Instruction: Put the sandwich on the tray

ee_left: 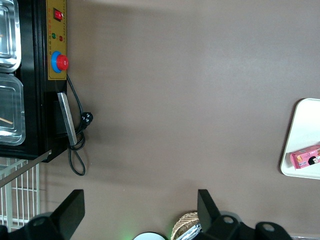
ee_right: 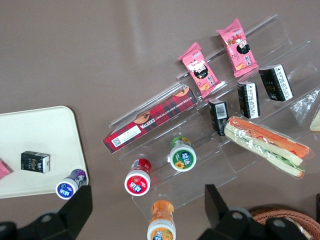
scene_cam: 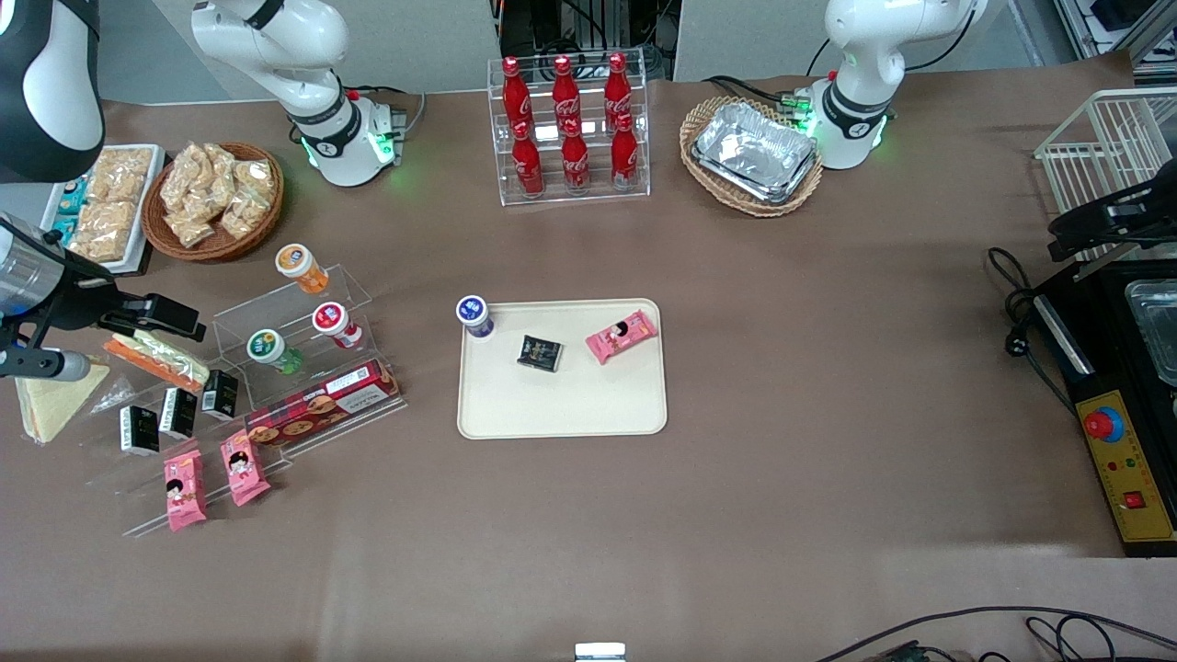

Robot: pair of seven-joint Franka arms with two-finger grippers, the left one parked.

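The sandwich (scene_cam: 57, 401), a pale beige clear-wrapped wedge, lies at the working arm's end of the table, partly under the arm; only its corner (ee_right: 316, 120) shows in the right wrist view. A similar sandwich with an orange strip (scene_cam: 158, 359) (ee_right: 265, 142) lies beside it, on the clear stand. The cream tray (scene_cam: 561, 405) (ee_right: 45, 135) (ee_left: 302, 140) lies mid-table and holds a blue-lidded bottle (scene_cam: 474, 314), a black packet (scene_cam: 540, 353) and a pink packet (scene_cam: 622, 336). My right gripper (scene_cam: 175, 322) (ee_right: 147, 196) hangs open and empty above the stand, high above the orange-strip sandwich.
The clear stepped stand (scene_cam: 303, 368) carries small bottles (ee_right: 137, 182), a tartan biscuit box (scene_cam: 322, 405), black packets (scene_cam: 179, 412) and pink packets (scene_cam: 184, 492). A snack basket (scene_cam: 218, 198), a cola rack (scene_cam: 570, 129), a foil-tray basket (scene_cam: 752, 156) and a black machine (scene_cam: 1122, 432) stand around.
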